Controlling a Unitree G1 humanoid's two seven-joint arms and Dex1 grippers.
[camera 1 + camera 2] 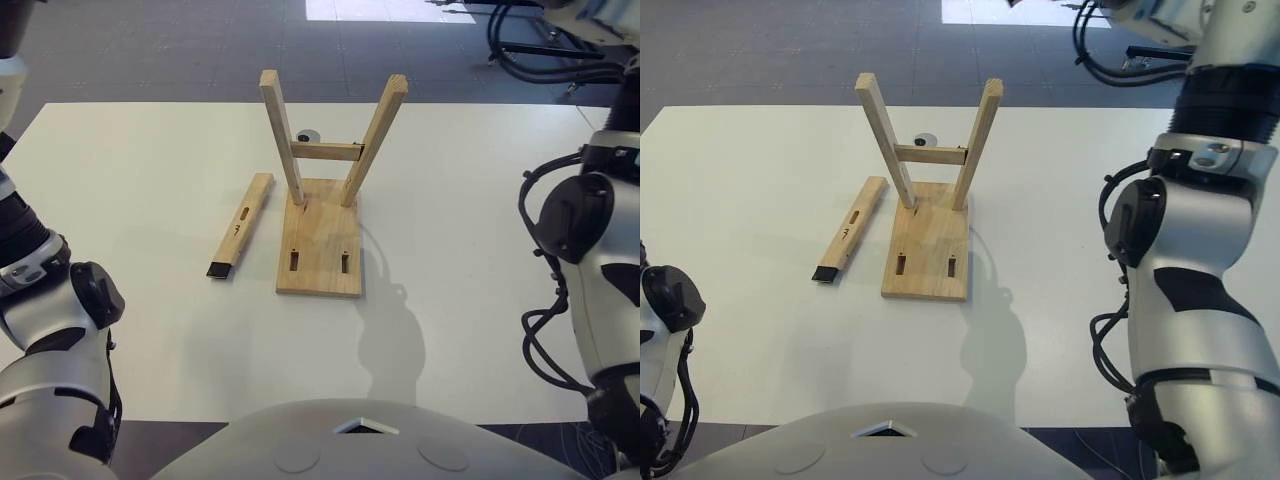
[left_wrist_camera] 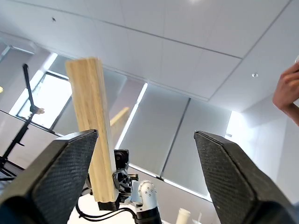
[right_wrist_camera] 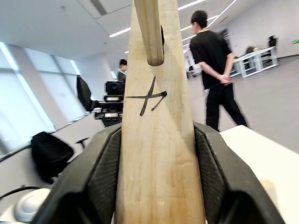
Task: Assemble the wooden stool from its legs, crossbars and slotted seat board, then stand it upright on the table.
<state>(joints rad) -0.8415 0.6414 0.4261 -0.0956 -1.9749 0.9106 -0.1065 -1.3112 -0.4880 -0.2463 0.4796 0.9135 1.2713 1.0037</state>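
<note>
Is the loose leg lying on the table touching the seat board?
Apart. The left eye view shows a strip of bare table between the loose leg and the seat board.

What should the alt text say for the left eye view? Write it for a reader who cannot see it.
A wooden seat board lies flat on a white table, with two legs standing in its far slots, splayed apart and joined by a crossbar. A loose leg lies on the table to its left; the two near slots are empty.
</note>
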